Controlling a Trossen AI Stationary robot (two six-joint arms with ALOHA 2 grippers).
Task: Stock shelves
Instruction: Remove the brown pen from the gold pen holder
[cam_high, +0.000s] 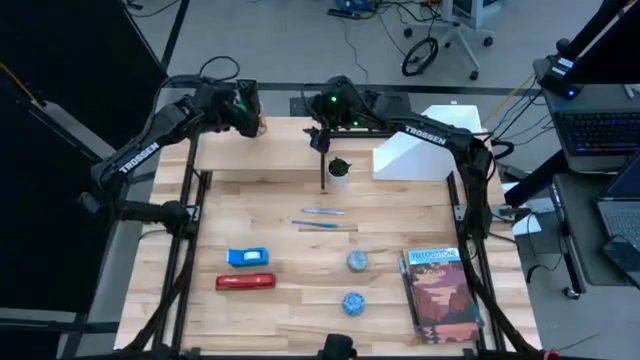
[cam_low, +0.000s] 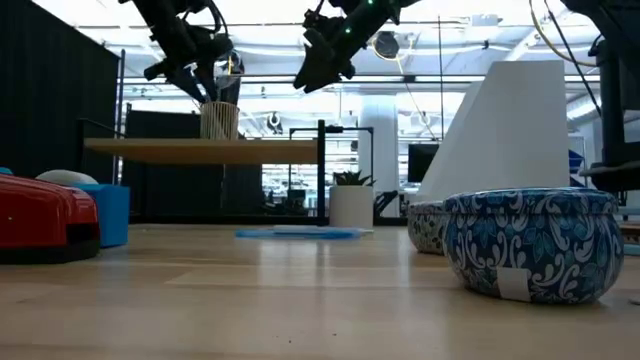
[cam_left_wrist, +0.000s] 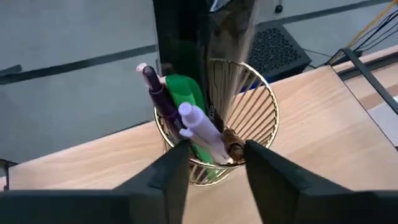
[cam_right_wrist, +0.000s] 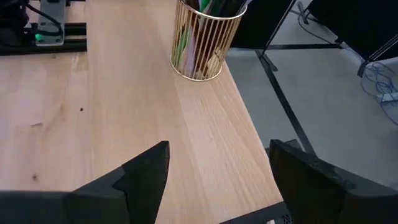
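The shelves are a low light-wood plank (cam_high: 250, 152) on black legs and a white file holder (cam_high: 412, 160) to its right. A gold wire pen cup (cam_left_wrist: 214, 134) with a green and a purple marker stands on the plank's back middle part, its base on the wood. My left gripper (cam_left_wrist: 214, 177) hovers open just above the cup (cam_low: 220, 120), both fingers at its near side, touching nothing that I can see. My right gripper (cam_right_wrist: 217, 180) hangs open and empty over the plank's right end (cam_low: 300, 150).
A small potted plant (cam_high: 340, 169) stands beside the plank's front right leg. Toward the near edge lie two pens (cam_high: 322, 218), a blue object (cam_high: 247, 257), a red stapler (cam_high: 245, 282), two blue patterned tins (cam_high: 357, 262) and a book (cam_high: 440, 295).
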